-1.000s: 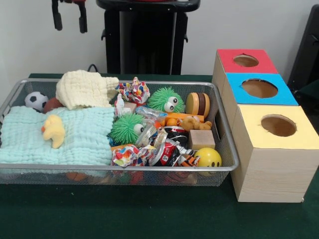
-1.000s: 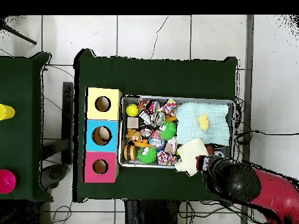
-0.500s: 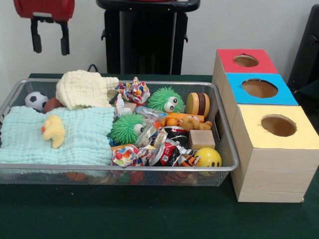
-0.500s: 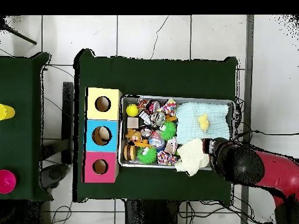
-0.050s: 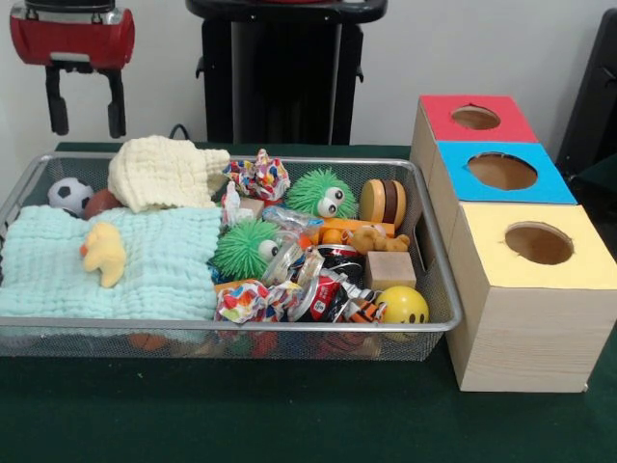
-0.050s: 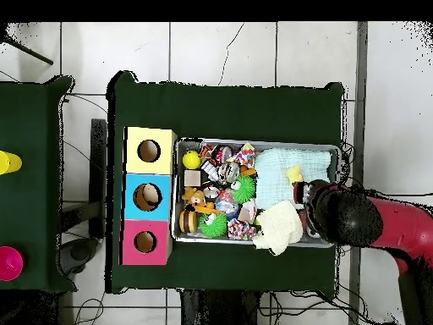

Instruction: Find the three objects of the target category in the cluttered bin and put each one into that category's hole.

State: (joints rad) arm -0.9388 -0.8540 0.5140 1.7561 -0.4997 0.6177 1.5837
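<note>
The pincer (image 5: 82,101) hangs open and empty, its two black fingers (image 5: 53,104) apart and pointing down, above the far left corner of the wire bin (image 5: 436,289); from overhead the arm's head (image 6: 347,216) covers that end of the bin. Inside the bin, right below the pincer, lie a small soccer ball (image 5: 69,194) and a cream folded cloth (image 5: 162,171), with a pale blue cloth (image 5: 145,260) spread over the bin's left half and a yellow plush duck (image 5: 104,254) resting on it. The bin's right half is heaped with two green fuzzy balls with eyes (image 5: 321,192), crumpled colourful wrappers (image 5: 258,177), a wooden block (image 5: 390,269), a brown striped toy (image 5: 383,201) and a yellow smiley ball (image 5: 403,306). Just beside the bin's right wall, on the green surface (image 5: 289,415), stand three wooden boxes with round holes, topped red (image 5: 476,118), blue (image 5: 503,173) and yellow (image 5: 537,245).
</note>
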